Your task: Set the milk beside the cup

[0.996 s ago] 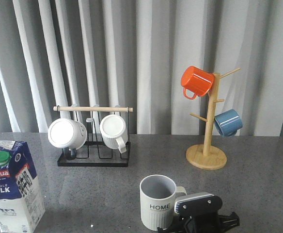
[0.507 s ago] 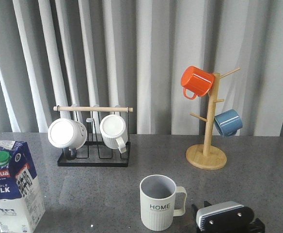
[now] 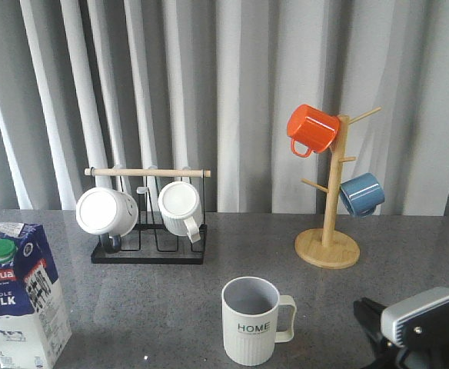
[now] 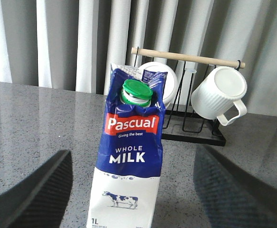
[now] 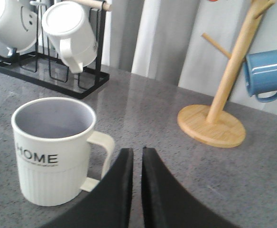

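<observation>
The milk (image 3: 21,296) stands upright at the table's front left, blue and white with a green cap. In the left wrist view the milk (image 4: 131,142) stands between my left gripper's two fingers (image 4: 36,192), which are wide open and apart from its sides. The left gripper does not show in the front view. The cup (image 3: 251,321), a ribbed pale mug marked "HOME", stands at the front centre with its handle to the right. My right gripper (image 3: 369,317) is shut and empty, low at the front right, to the right of the cup's handle (image 5: 103,149).
A black wire rack (image 3: 148,254) with a wooden bar holds two white mugs at the back left. A wooden mug tree (image 3: 328,246) at the back right carries an orange mug (image 3: 311,129) and a blue mug (image 3: 361,194). A grey curtain hangs behind.
My right gripper has moved right, away from the cup's handle, toward the front right corner. The cup and the milk have stayed put.
</observation>
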Controlling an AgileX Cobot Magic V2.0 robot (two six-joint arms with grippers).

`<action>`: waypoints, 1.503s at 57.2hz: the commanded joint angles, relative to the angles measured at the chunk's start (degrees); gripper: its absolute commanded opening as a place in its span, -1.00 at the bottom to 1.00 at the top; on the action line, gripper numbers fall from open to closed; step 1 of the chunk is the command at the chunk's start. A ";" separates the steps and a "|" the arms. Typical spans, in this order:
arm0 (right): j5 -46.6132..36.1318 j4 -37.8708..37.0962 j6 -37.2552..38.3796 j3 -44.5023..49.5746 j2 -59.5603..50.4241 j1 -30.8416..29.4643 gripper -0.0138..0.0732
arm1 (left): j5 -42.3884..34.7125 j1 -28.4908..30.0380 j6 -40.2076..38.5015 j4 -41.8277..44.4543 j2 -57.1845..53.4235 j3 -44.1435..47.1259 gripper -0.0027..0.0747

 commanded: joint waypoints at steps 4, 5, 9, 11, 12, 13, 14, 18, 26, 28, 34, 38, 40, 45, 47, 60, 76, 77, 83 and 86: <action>1.74 -7.68 2.74 -1.04 -7.29 -5.87 -0.71 | -4.45 0.16 -0.53 -0.40 -0.06 -2.02 0.42; 2.51 -8.22 3.84 -1.04 -8.10 -6.82 -0.71 | -4.45 0.16 -0.53 -0.40 -0.06 -2.02 0.42; 5.56 -10.67 8.05 -1.04 -10.61 -10.16 -0.71 | -4.45 0.16 -0.53 -0.40 -0.06 -2.02 0.42; 7.26 -12.52 10.29 -1.04 -11.75 -11.90 -0.71 | -4.45 0.16 -0.53 -0.40 -0.06 -2.02 0.42; 8.35 -13.84 11.59 -1.04 -12.43 -12.97 -0.71 | -4.45 0.16 -0.53 -0.40 -0.06 -2.02 0.42; 9.05 -14.78 12.41 -1.04 -12.90 -13.67 -0.71 | -4.45 0.16 -0.53 -0.40 -0.06 -2.02 0.42; 10.08 -16.03 13.64 -1.04 -13.62 -14.70 -0.71 | -4.45 0.16 -0.53 -0.40 -0.06 -2.02 0.42; 13.66 -19.75 18.25 -1.04 -15.98 -17.92 -0.71 | -4.45 0.16 -0.53 -0.40 -0.06 -2.02 0.42; 17.82 -23.07 22.13 -1.04 -20.94 -21.37 -0.71 | -4.45 0.16 -0.53 -0.40 -0.06 -2.02 0.42; 18.60 -23.13 22.13 -1.04 -22.29 -21.87 -0.71 | -4.45 0.16 -0.53 -0.40 -0.06 -2.02 0.42; 21.04 -22.17 22.13 -1.04 -26.12 -22.64 -0.71 | -4.45 0.16 -0.53 -0.40 -0.06 -2.02 0.42; 22.54 -21.94 22.13 -1.04 -28.21 -22.63 -0.71 | -4.45 0.16 -0.53 -0.40 -0.06 -2.02 0.42; 23.25 -21.94 22.13 -1.04 -29.24 -22.63 -0.70 | -4.45 0.16 -0.53 -0.40 -0.06 -2.02 0.42; 24.80 -22.00 22.13 -1.04 -31.34 -22.63 -0.70 | -4.45 0.16 -0.53 -0.40 -0.06 -2.02 0.42; 25.34 -22.00 22.13 -1.04 -31.84 -22.63 -0.70 | -4.45 0.16 -0.53 -0.40 -0.06 -2.02 0.42; 27.04 -23.56 20.85 -1.04 -32.45 -22.63 -0.70 | -4.45 0.16 -0.53 -0.40 -0.06 -2.02 0.42; 29.89 -23.51 20.66 -1.04 -32.45 -22.63 -0.70 | -4.45 0.16 -0.53 -0.40 -0.06 -2.02 0.42; 29.89 -23.51 20.66 -1.04 -32.45 -22.63 -0.70 | -4.45 0.16 -0.53 -0.40 -0.06 -2.02 0.42; 29.88 -23.51 20.61 -1.04 -32.45 -22.63 -0.70 | -4.45 0.16 -0.53 -0.40 -0.06 -2.02 0.42; 29.88 -23.51 20.61 -1.04 -32.45 -22.63 -0.70 | -4.45 0.16 -0.53 -0.40 -0.06 -2.02 0.42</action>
